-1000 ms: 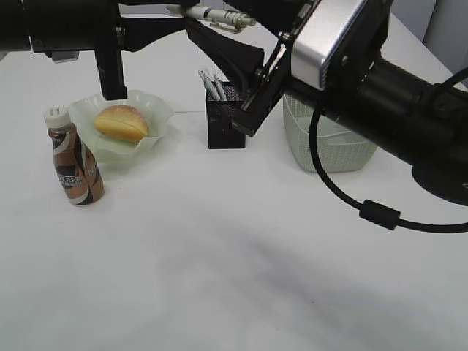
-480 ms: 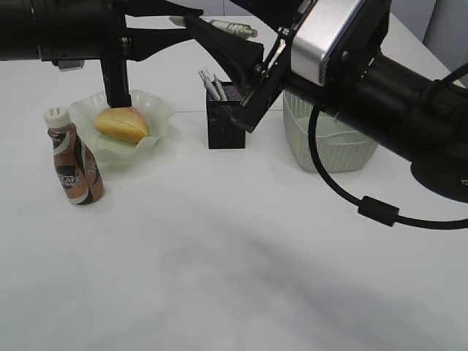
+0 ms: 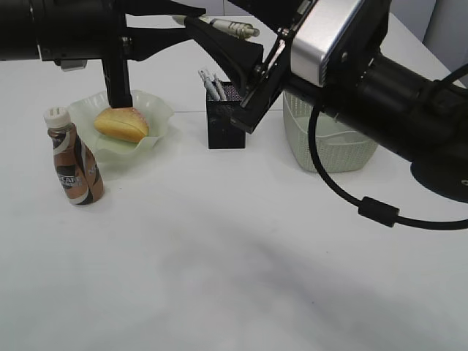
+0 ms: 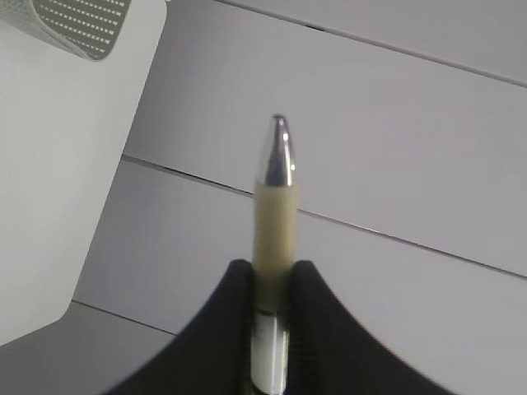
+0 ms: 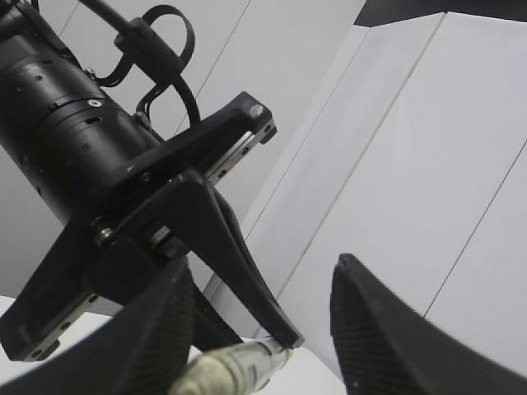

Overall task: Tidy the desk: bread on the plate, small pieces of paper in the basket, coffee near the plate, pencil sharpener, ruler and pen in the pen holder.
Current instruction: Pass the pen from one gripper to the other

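My left gripper (image 3: 191, 20) is shut on a cream and silver pen (image 3: 230, 28), held level high above the black pen holder (image 3: 223, 128). In the left wrist view the pen (image 4: 274, 206) sticks out between the jaws of the left gripper (image 4: 272, 276). My right gripper (image 5: 263, 321) is open, and the pen's end (image 5: 239, 366) lies between its fingers without touching them. The bread (image 3: 121, 123) lies on the green plate (image 3: 159, 110), with the coffee (image 3: 73, 164) just in front. Ruler, pencil sharpener and paper pieces are out of view.
The pen holder has other pens (image 3: 212, 84) standing in it. The sage-green basket (image 3: 329, 153) stands to its right, partly hidden behind my right arm (image 3: 380, 80). White desk (image 3: 219, 256) stretches across the foreground.
The pen in my left gripper has come down slightly beside the right gripper's fingers. Nothing on the desk has moved.
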